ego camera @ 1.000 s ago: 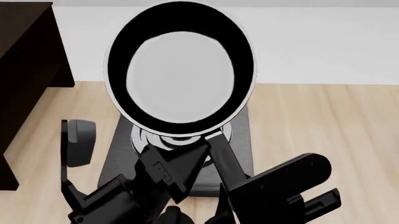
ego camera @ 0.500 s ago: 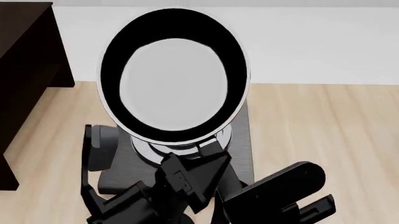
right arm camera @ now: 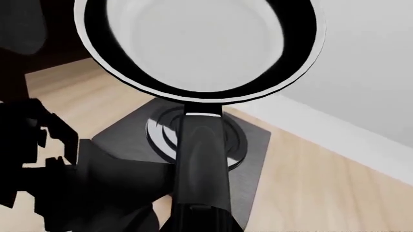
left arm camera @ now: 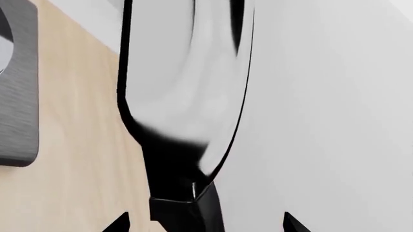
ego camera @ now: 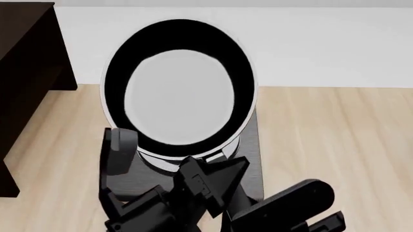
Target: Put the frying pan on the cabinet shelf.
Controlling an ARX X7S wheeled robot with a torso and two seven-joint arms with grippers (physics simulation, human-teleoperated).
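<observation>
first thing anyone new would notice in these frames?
The frying pan, held up in the air over the square black hob, its pale inside facing the head camera and filling mid-frame. Both arms crowd below it near the long black handle, which the right gripper holds. The dark cabinet stands at far left, on the pale wooden tabletop.

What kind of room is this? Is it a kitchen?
Probably a kitchen, in a computer simulation. A frying pan is lifted above a square black hob with rings, which sits on a pale wooden tabletop. A dark cabinet stands to the left.
</observation>
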